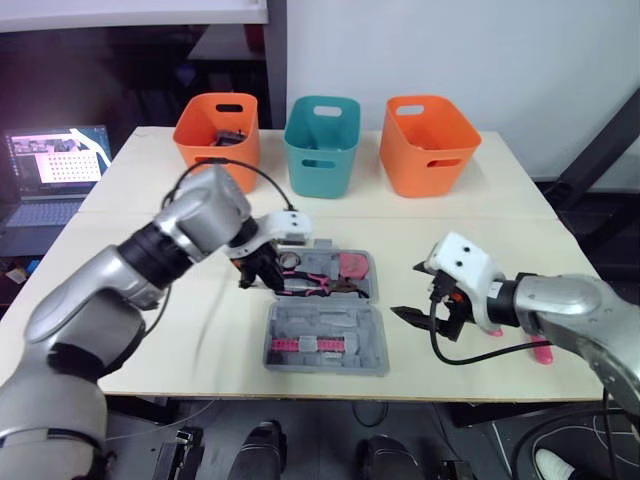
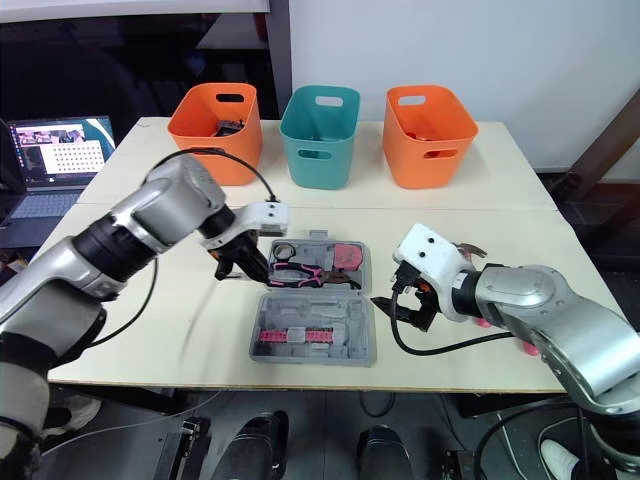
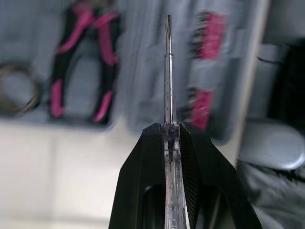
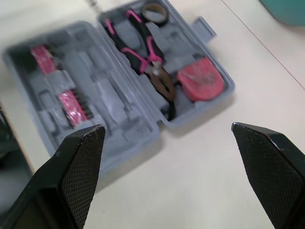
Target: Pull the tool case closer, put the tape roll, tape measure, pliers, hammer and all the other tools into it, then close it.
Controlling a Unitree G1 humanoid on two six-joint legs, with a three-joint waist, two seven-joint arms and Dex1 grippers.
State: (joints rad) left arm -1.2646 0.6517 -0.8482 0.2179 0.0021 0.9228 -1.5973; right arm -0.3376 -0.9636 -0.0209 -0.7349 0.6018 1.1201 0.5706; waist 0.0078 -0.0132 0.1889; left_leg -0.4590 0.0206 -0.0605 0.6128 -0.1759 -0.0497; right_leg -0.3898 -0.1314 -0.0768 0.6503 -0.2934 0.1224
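Left wrist view: clear-handled, steel-shafted screwdriver [image 3: 167, 95]

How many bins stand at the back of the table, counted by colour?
Orange bins: 2
Teal bin: 1
Total: 3
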